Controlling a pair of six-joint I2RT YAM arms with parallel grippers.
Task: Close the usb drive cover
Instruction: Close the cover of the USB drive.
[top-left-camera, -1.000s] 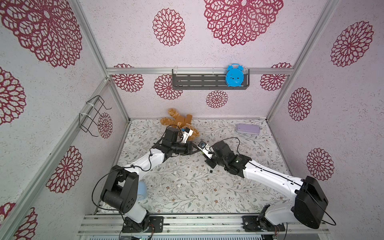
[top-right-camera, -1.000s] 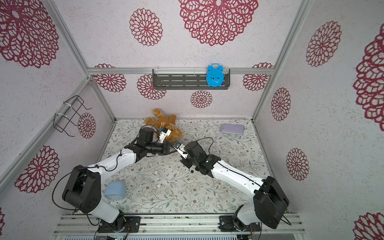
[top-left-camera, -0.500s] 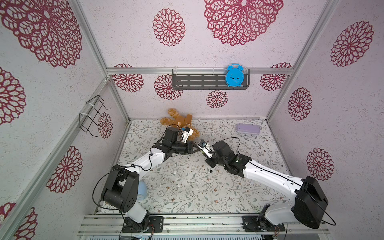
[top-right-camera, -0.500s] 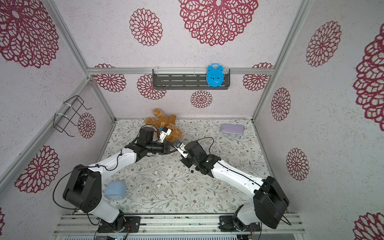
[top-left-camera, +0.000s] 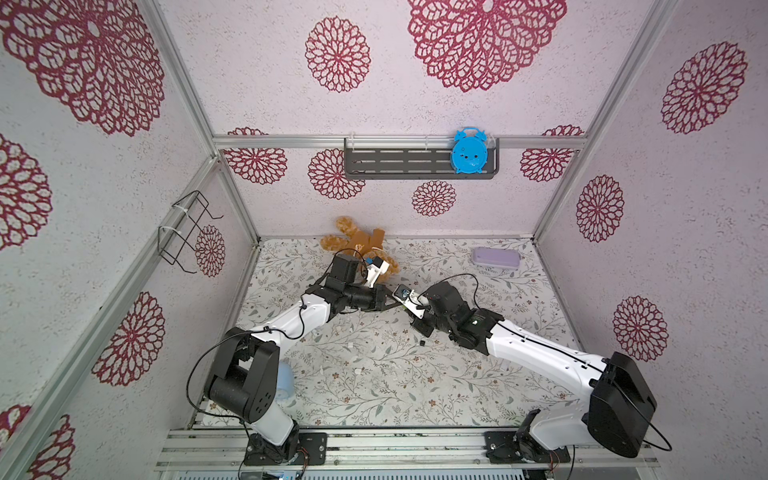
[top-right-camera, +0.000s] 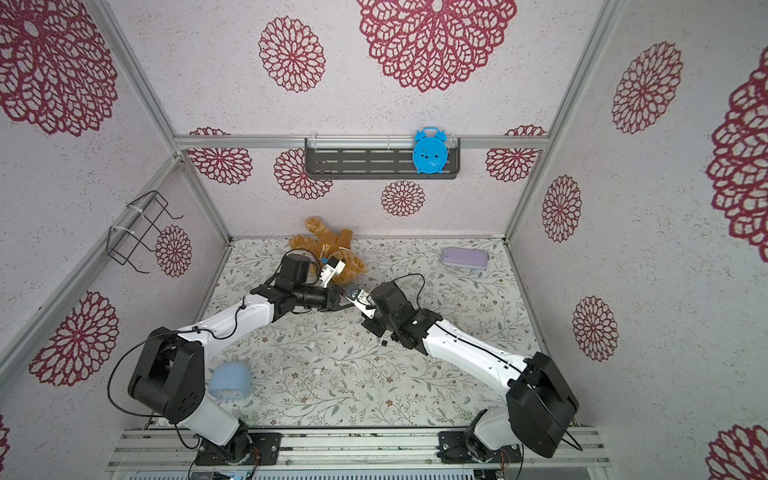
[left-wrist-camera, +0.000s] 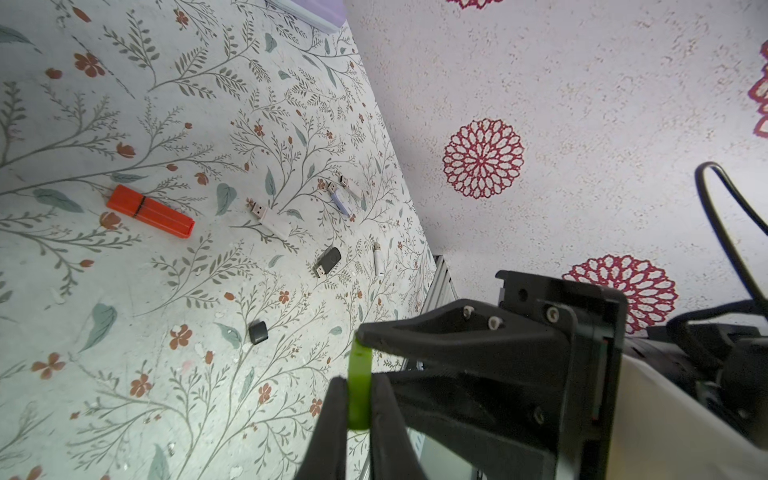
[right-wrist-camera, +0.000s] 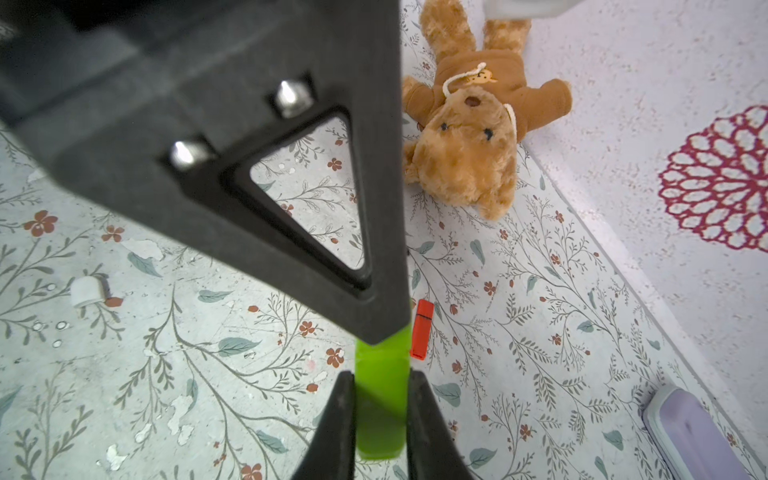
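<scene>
From above, in both top views, the two arms stood nose to nose just in front of the teddy bear, on its side away from the back wall. The left claw and the right claw were tip to tip there. Whatever sat between them was too small for me to make out. A purple box lay well off to the bear's side, along the same wall.

Through the left wrist camera, the left claw was pinched tight on a green usb drive, which it held off the floor. The fingers of the right claw had the drive's other end. Loose on the floor beyond lay an orange drive, a white drive, a black drive and a small black cap.

Through the right wrist camera, the right claw was likewise clamped on the green drive, with the left claw's finger covering its far end. I could not tell whether the cover was seated. The bear lay face up beyond, the orange drive short of it, and a white cap well away.
</scene>
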